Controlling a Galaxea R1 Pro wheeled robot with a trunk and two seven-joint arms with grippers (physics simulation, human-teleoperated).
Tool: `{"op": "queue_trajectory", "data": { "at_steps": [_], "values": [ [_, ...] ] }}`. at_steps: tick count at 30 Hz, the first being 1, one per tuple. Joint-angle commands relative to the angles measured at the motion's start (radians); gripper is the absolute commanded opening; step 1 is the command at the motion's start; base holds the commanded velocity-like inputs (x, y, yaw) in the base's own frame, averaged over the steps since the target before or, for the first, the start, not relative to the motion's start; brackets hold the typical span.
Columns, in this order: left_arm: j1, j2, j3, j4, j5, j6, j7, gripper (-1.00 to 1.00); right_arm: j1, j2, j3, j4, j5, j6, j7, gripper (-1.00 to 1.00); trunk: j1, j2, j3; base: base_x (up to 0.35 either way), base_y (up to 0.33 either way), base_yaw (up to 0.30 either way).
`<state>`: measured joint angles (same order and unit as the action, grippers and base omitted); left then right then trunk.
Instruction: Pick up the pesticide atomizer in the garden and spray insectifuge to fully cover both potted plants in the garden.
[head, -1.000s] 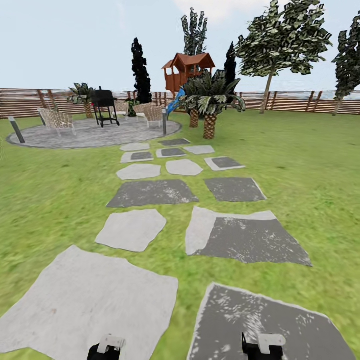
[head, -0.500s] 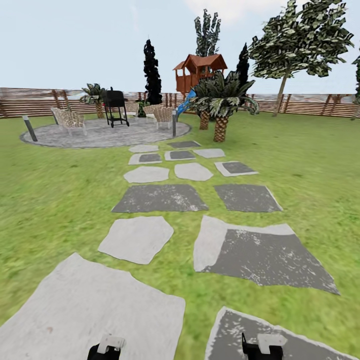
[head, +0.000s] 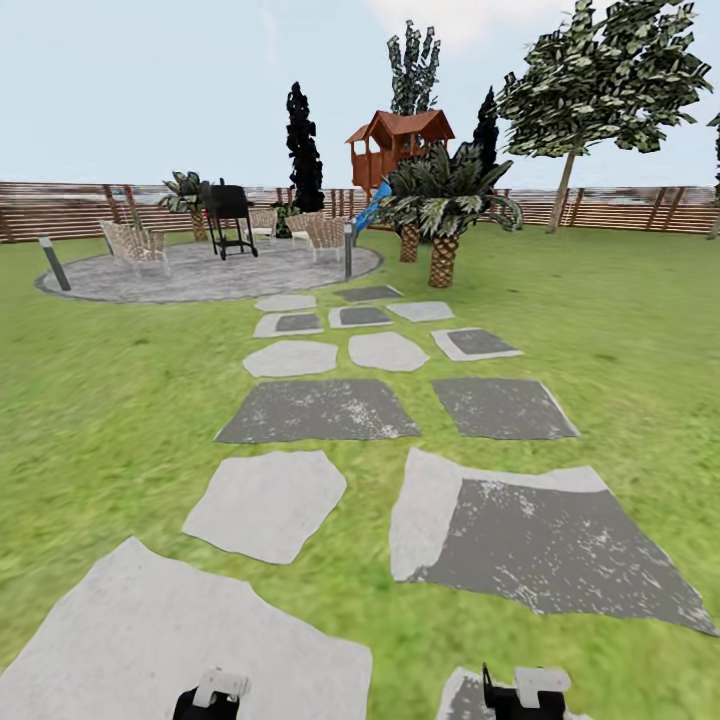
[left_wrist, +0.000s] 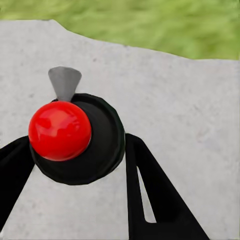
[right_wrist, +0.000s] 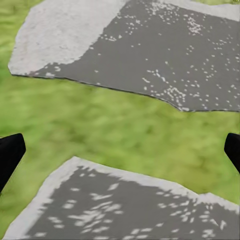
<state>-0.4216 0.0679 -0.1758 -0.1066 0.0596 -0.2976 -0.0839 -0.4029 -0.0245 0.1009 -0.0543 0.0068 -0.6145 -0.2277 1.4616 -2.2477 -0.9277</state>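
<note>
The pesticide atomizer (left_wrist: 95, 150) sits end-on between my left gripper's black fingers (left_wrist: 142, 180): a round dark body with a red knob and a small grey nozzle tip. My left gripper (left_wrist: 77, 150) is shut on it, above a pale stepping stone (left_wrist: 190, 110). My right gripper (right_wrist: 120, 147) is open, nothing between its fingers, over grass and dark stones. Both grippers peek in at the head view's bottom edge: left (head: 210, 695), right (head: 525, 690). The garden lawn (head: 620, 330) stretches ahead. A small leafy plant by the grill is likely one of the potted plants; the insectifuge is out of view.
A path of grey stepping stones (head: 320, 410) leads to a round paved patio (head: 200, 275) with wicker chairs (head: 130, 243), a black grill (head: 229, 215) and short posts (head: 348, 250). Palm-like plants (head: 442, 205), a wooden playhouse (head: 398, 145), trees and a slatted fence (head: 620, 208) stand behind.
The camera has turned a little left and rolled forward along the path, so the stones slid toward the bottom edge. Both grippers keep their places in the view.
</note>
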Motion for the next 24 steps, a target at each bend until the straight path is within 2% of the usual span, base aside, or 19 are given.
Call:
{"op": "queue_trajectory", "data": {
  "at_steps": [1, 10, 24],
  "values": [
    [0.0, 0.001, -0.005, 0.001, 0.006, -0.003, -0.003, -1.0, -0.001, 0.0, 0.008, 0.001, 0.001, -0.001, -0.009, 1.0, 0.0, 0.0, -0.001, 0.34, 0.0, 0.0],
    [-0.001, 0.0, -0.005, 0.001, 0.006, -0.003, -0.003, -1.0, -0.001, 0.0, 0.009, 0.001, 0.001, -0.001, -0.009, 1.0, 0.0, 0.0, -0.001, 0.34, 0.0, 0.012],
    [-0.001, 0.0, -0.005, 0.001, 0.006, -0.003, -0.002, -1.0, -0.001, 0.0, 0.01, 0.001, 0.001, -0.001, -0.009, 1.0, 0.0, 0.0, -0.001, 0.34, 0.0, 0.253]
  ]
}}
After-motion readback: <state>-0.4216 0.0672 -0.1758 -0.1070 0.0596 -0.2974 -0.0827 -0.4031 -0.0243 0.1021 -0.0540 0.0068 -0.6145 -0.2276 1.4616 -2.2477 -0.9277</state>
